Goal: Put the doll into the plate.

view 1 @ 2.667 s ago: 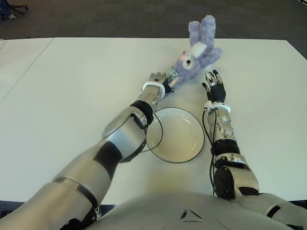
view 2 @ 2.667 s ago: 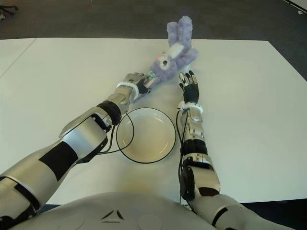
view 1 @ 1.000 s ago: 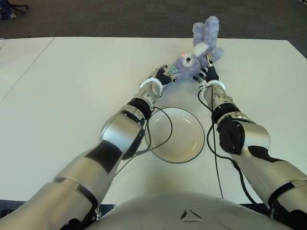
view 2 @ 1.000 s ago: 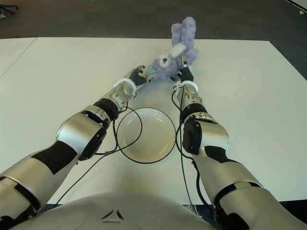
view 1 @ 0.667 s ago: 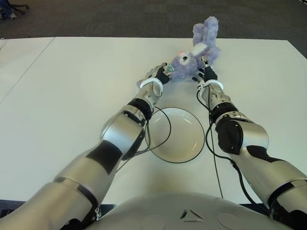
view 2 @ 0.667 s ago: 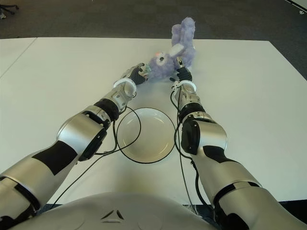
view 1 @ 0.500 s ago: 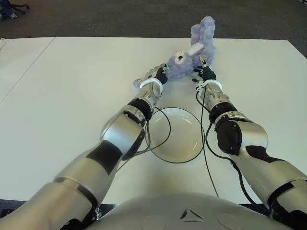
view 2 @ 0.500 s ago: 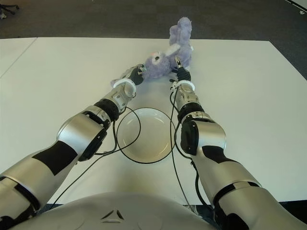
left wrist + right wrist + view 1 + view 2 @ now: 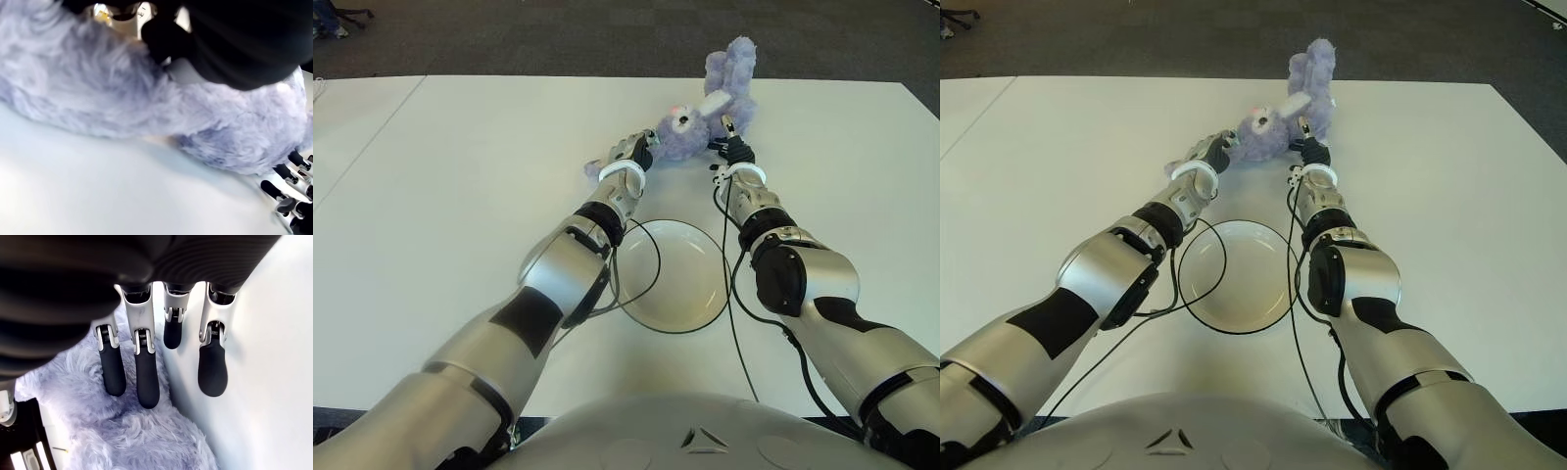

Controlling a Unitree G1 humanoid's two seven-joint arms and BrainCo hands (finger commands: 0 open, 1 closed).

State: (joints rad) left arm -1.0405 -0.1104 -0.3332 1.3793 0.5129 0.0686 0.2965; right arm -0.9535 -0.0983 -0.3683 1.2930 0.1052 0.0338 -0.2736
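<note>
The doll (image 9: 693, 129), a fluffy purple bunny, lies on the white table (image 9: 460, 186) beyond the plate, legs pointing away from me. My left hand (image 9: 632, 151) is at its near-left end, and in the left wrist view its dark fingers (image 9: 161, 41) press into the fur of the doll (image 9: 98, 98). A tuft of purple shows beside that wrist. My right hand (image 9: 730, 147) is against the doll's right side, its fingers (image 9: 146, 382) straight and laid on the fur of the doll (image 9: 132, 435). The white black-rimmed plate (image 9: 685, 284) sits nearer to me, between my forearms, with nothing in it.
Black cables (image 9: 654, 262) from my wrists loop over the plate's left part and along its right rim. The table's far edge (image 9: 558, 77) runs just behind the doll, with dark floor beyond. A seam splits the table on the left.
My right arm has stretched forward to the doll; my right hand came from beside the plate to the doll's side. The doll shifted slightly left, then barely moved in the last half second.
</note>
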